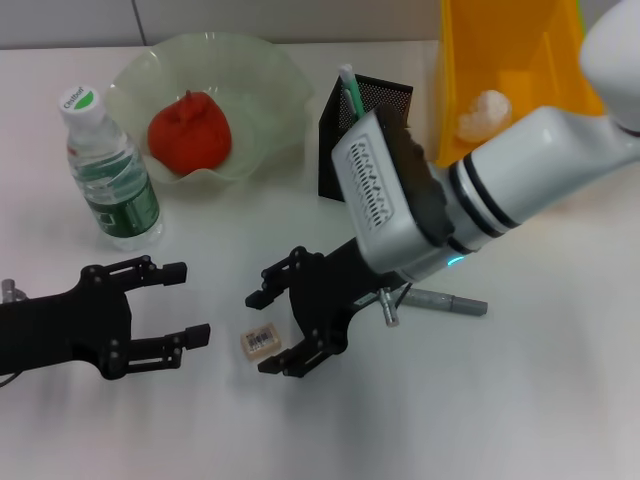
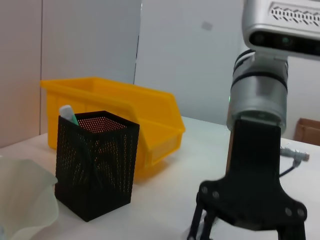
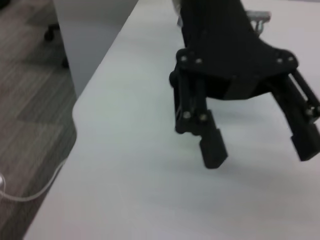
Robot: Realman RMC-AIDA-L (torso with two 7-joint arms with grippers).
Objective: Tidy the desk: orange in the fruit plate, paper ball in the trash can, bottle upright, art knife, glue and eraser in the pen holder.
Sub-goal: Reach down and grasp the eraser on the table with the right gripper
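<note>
The tan eraser [image 1: 260,342] lies on the white desk [image 1: 480,420], between the open fingers of my right gripper [image 1: 262,332], which is low over it. My left gripper [image 1: 192,302] is open and empty just to the left; it also shows in the right wrist view [image 3: 260,150]. The orange [image 1: 190,130] sits in the fruit plate [image 1: 275,75]. The bottle [image 1: 110,170] stands upright. The black pen holder [image 1: 385,100] holds a green-and-white stick. A grey art knife [image 1: 447,300] lies under my right arm. The paper ball [image 1: 485,112] is in the yellow trash can [image 1: 500,40].
The left wrist view shows the pen holder [image 2: 97,170], the trash can [image 2: 130,112] behind it and my right gripper [image 2: 247,227]. The desk's front edge [image 3: 80,107] drops to the floor close to my left gripper.
</note>
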